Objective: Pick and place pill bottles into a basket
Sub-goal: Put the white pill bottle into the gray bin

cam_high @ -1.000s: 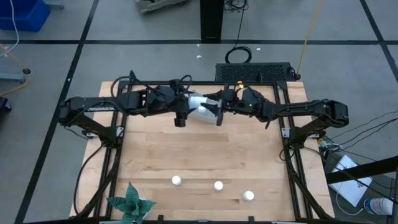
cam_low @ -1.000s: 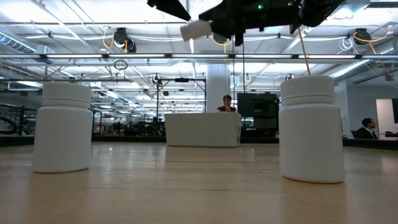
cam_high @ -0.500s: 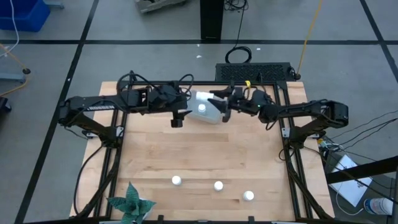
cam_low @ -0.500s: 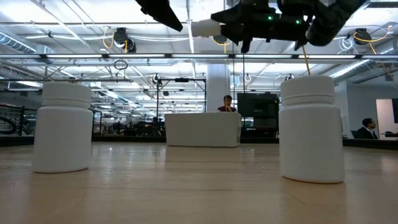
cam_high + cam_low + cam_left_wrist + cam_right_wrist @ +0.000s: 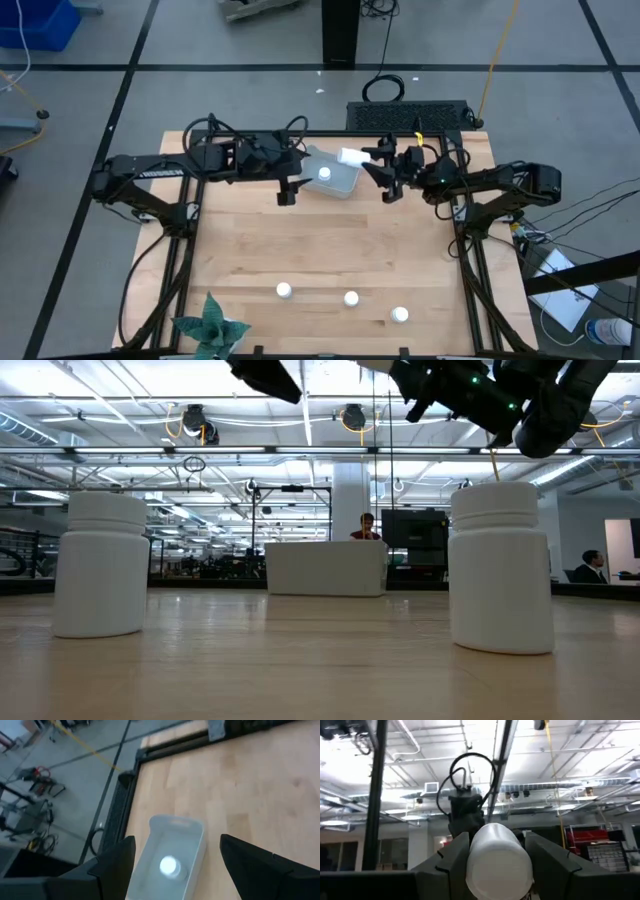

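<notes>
A small white cylindrical pill bottle lies sideways at upper centre, long axis horizontal, pinched by the right gripper beside the light grey-blue rectangular basket. The left gripper hangs spread above another bottle inside.

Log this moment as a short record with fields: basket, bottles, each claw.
basket: light grey-blue bin at the table's far edge, between the two arms
bottle in basket: one, standing cap up
bottles on table: three in a row near the front edge
right claw: shut on a fifth bottle, held on its side above the basket's right end
left claw: open, empty, over the basket's left end
</notes>
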Robot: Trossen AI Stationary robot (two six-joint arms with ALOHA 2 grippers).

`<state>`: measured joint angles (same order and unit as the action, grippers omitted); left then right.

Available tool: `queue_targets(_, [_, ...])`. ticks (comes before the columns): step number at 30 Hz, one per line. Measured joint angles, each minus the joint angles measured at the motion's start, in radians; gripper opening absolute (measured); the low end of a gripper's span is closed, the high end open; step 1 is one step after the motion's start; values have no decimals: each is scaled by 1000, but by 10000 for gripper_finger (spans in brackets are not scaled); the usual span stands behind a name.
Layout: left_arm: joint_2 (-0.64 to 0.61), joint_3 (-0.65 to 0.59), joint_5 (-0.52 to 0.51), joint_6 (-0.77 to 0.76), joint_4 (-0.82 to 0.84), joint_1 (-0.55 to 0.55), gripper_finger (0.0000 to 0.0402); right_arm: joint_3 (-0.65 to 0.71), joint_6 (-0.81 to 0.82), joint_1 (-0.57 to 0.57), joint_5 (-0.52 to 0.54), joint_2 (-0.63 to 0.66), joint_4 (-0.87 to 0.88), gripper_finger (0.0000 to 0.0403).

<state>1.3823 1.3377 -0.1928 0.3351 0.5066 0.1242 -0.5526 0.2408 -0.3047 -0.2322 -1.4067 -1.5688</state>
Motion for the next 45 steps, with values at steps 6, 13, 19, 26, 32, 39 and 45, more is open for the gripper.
queue_targets(6, [0, -22, 14, 7, -111, 2, 294, -8, -40, 24, -1, -5, 0, 165])
queue_targets(13, [0, -76, 204, -3, -323, 50, 294, -27, -54, 28, 17, -8, 1, 165])
queue_targets(19, [-5, -265, 305, -60, -714, 120, 294, -62, -50, 28, -9, -8, 0, 165])
queue_targets(26, [-6, -491, 368, -163, -1350, 154, 290, -124, -70, 9, -62, -8, 0, 165])
queue_targets(32, [-6, -517, 383, -218, -1548, 156, 290, -178, -83, 6, -93, -21, 0, 165])
queue_targets(39, [82, -452, 465, -271, -1657, 148, 284, -248, -88, -2, -110, -67, -2, 165])
queue_targets(45, [170, -408, 513, -312, -1731, 148, 275, -309, -50, -25, -140, -115, 0, 164])
